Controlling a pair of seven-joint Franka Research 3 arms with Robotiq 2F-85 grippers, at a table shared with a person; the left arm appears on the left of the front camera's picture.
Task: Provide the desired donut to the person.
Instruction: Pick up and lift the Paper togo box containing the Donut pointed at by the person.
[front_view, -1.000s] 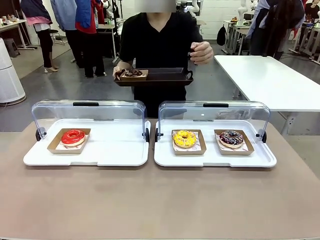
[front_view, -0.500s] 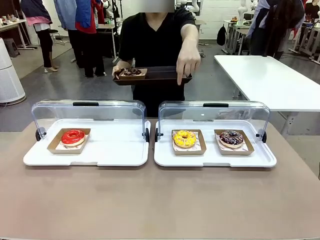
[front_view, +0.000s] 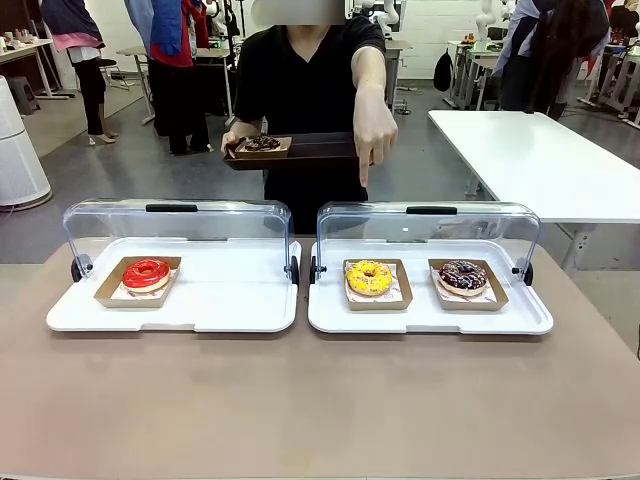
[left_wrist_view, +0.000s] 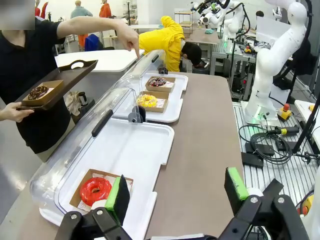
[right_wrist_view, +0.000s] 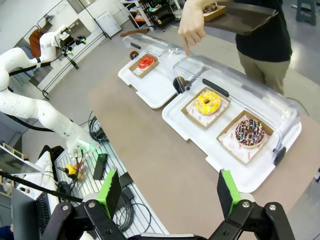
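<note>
Since your last look, the person's hand (front_view: 376, 128) dropped lower, pointing toward the yellow donut (front_view: 369, 277); both jaws stood wide.

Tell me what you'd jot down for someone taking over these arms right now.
Left tool: open, empty, above the table near the red donut.
Right tool: open, empty, high above the table.
Yellow donut and sprinkled donut: in the right case, lid up.
Person's hand points down, seemingly at the yellow one; other hand holds a tray.
Nothing picked yet. Left: grasp that donut, set it on the tray.
</note>
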